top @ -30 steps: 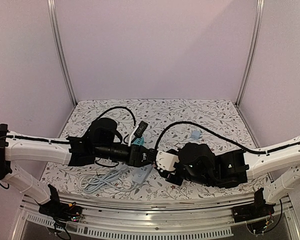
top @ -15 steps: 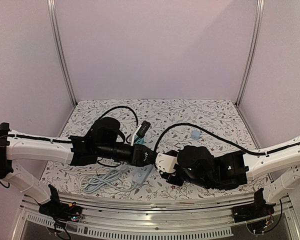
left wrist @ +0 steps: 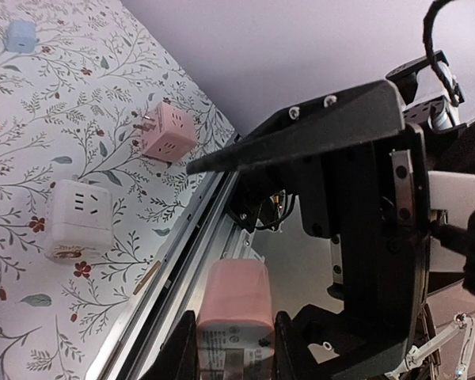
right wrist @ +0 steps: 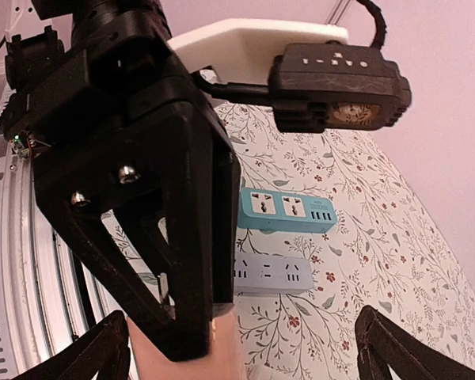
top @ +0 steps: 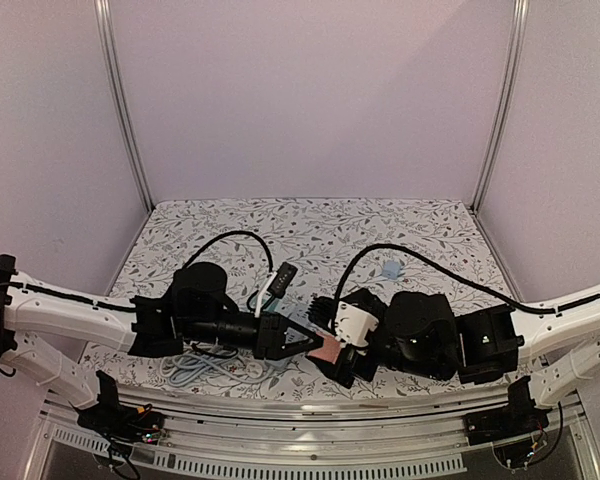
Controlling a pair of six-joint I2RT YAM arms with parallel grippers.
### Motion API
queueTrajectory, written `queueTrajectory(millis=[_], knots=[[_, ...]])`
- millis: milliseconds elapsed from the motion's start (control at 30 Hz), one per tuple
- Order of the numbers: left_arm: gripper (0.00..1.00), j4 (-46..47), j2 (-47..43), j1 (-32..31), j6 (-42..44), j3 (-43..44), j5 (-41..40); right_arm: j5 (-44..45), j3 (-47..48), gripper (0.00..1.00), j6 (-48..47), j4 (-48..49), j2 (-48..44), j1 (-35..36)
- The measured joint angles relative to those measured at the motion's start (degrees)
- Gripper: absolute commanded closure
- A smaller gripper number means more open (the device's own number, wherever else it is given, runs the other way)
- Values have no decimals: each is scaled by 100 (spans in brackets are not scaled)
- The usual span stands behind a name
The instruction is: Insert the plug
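Note:
The plug (left wrist: pixel 236 294) is a pink cube with a label on its near face. My left gripper (left wrist: pixel 234 323) is shut on it, one black finger on each side. In the top view the plug (top: pixel 326 351) hangs above the table's near edge, at the tip of my left gripper (top: pixel 308 345). My right gripper (top: pixel 333 342) faces it from the right and stands open, its fingers spread wide of the plug. In the right wrist view the right gripper (right wrist: pixel 245 348) is open around the plug (right wrist: pixel 231 336), which is partly hidden behind my left gripper's black fingers (right wrist: pixel 154 206).
A teal power strip (right wrist: pixel 287 210) and a pale grey power strip (right wrist: pixel 271 273) lie side by side on the floral table. A second pink cube (left wrist: pixel 166 134), a white cube (left wrist: pixel 79 220) and a small pale blue block (top: pixel 391 270) also lie there. Black cables arch over both arms.
My right gripper has opened and let go of the pink plug, which stays in my shut left gripper. Both grippers have shifted toward the table's near edge.

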Motion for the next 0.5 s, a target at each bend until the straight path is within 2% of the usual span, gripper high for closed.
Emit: queueTrajectory(millis=[200, 500], knots=[[100, 485, -439, 0, 66, -577, -87, -72, -463, 1, 673, 210, -448, 9], [100, 1209, -1436, 0, 621, -1342, -127, -61, -1521, 1, 2575, 686, -1707, 28]])
